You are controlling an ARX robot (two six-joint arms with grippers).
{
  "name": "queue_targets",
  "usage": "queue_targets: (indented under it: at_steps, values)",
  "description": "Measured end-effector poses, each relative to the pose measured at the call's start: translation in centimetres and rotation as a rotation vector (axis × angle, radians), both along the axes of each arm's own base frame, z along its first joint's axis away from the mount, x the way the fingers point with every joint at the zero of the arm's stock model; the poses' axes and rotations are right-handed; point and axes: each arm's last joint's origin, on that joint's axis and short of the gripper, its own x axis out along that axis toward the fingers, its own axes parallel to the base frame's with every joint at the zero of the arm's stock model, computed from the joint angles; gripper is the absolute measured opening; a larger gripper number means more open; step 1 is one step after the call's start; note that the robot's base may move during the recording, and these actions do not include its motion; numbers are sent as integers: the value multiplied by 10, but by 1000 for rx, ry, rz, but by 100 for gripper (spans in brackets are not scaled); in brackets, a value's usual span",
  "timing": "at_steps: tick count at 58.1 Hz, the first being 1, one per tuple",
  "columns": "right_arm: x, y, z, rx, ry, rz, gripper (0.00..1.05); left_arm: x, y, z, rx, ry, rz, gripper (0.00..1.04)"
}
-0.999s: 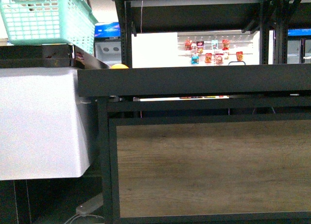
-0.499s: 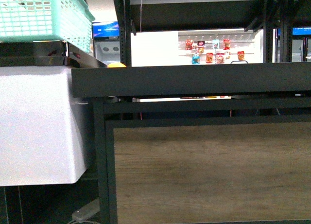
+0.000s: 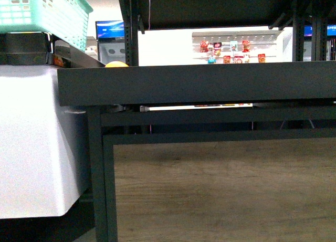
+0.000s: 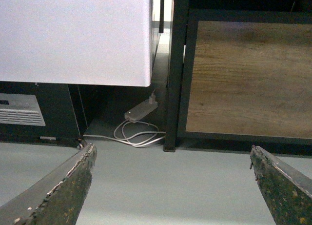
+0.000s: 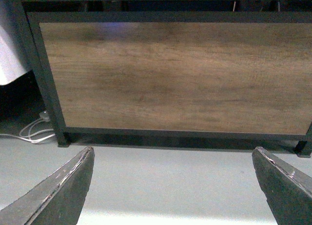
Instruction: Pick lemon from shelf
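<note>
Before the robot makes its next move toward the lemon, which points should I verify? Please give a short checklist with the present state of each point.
1. Left end effector open and empty: ok.
2. Right end effector open and empty: ok.
3. Target fruit confirmed: cannot tell. Only a small yellow-orange rounded top shows above the rim of the black metal shelf tray.
4. Tray contents visible: not ok. The front view meets the rim edge-on.
5. End effectors at tray height: not ok. Both wrist views face the low wood-grain panel and the grey floor.
</note>
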Motion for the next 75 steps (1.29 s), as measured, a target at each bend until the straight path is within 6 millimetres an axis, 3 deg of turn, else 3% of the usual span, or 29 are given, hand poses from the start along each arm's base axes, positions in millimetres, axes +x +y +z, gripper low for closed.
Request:
queue_targets:
  at_steps: [75]
  values:
    - [0, 0, 0, 0, 1, 2, 97, 0, 0, 0, 0, 0, 0, 97]
